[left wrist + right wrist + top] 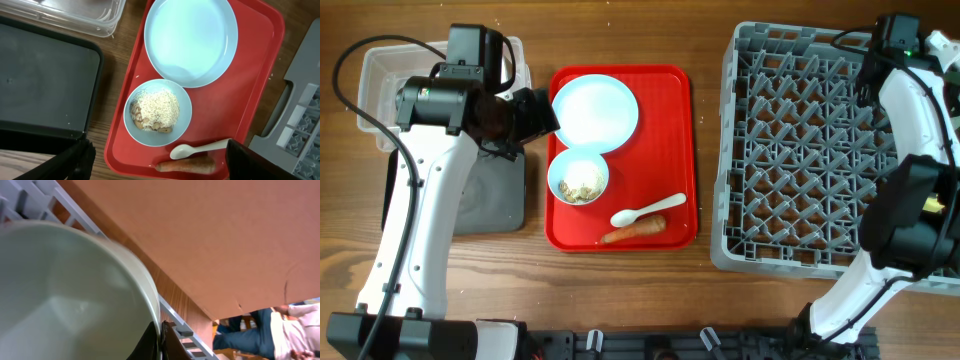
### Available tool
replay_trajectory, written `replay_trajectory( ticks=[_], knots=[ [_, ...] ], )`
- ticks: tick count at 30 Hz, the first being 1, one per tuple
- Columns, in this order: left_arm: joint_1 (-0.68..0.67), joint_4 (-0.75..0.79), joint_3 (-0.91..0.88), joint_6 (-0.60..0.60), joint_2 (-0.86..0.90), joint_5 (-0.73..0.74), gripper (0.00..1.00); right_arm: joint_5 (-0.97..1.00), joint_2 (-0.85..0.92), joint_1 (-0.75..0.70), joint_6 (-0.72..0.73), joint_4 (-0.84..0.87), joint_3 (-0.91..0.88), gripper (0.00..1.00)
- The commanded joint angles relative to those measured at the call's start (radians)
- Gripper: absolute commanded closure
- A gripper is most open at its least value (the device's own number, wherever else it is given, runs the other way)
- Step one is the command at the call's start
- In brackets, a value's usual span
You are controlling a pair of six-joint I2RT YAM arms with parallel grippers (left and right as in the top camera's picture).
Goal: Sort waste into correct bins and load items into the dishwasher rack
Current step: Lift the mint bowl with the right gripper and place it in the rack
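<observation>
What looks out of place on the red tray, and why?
A carrot piece lies loose on the red tray, at its near edge beside the white spoon, so waste sits among the tableware. The small bowl holds beige crumbs. Nothing looks spilled or broken.

A bare strip of wood runs between the red tray (670,140) and the rack (790,140). The left arm (470,110) crowds the tray's far-left edge; the right arm (915,110) covers the rack's right edge.

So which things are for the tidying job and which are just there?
For the job: plate, bowl of crumbs, spoon, carrot piece, clear tub, black tray, dishwasher rack, second bowl in the right claw.
Just there: red tray.
</observation>
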Motion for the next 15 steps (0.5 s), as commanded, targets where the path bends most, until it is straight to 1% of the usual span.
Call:
replay_trajectory(
  ticks=[1, 3, 4, 6, 7, 8, 10, 11, 12, 13, 14, 15],
  knots=[
    [0.001, 0.004, 0.003, 0.001, -0.013, 0.002, 0.15, -0.022, 0.04, 0.008, 0.018, 0.012, -0.01, 0.96],
    [0.001, 0.011, 0.003, -0.003, -0.013, 0.002, 0.16, -0.029, 0.04, 0.019, 0.016, 0.015, -0.01, 0.96],
    [0.001, 0.011, 0.003, -0.003, -0.013, 0.002, 0.15, -0.074, 0.04, 0.029, 0.016, -0.002, -0.01, 0.96],
    [0.001, 0.011, 0.003, -0.003, -0.013, 0.002, 0.15, -0.295, 0.04, 0.04, 0.016, -0.107, -0.01, 0.96],
    [0.001, 0.011, 0.003, -0.003, -0.013, 0.002, 0.16, -0.36, 0.04, 0.04, 0.016, -0.131, -0.01, 0.96],
    [0.001, 0.011, 0.003, -0.002, -0.013, 0.002, 0.15, -0.478, 0.039, 0.04, 0.017, -0.167, -0.01, 0.96],
    [0.001, 0.011, 0.003, -0.003, -0.013, 0.002, 0.15, -0.586, 0.021, 0.04, 0.015, -0.198, -0.01, 0.96],
    [0.001, 0.011, 0.003, -0.003, -0.013, 0.002, 0.15, -0.615, 0.005, 0.04, 0.015, -0.208, -0.01, 0.94],
    [0.001, 0.011, 0.003, -0.003, -0.013, 0.002, 0.15, -0.644, -0.027, 0.04, 0.014, -0.218, -0.01, 0.71],
    [0.001, 0.011, 0.003, -0.002, -0.013, 0.005, 0.15, -0.656, -0.056, 0.04, 0.013, -0.221, -0.009, 0.61],
    [0.001, 0.011, 0.003, -0.002, -0.013, 0.005, 0.15, -0.666, -0.102, 0.04, 0.011, -0.222, -0.009, 0.43],
    [0.001, 0.011, 0.003, -0.002, -0.013, 0.005, 0.15, -0.703, -0.163, 0.04, -0.032, -0.22, -0.007, 0.36]
  ],
)
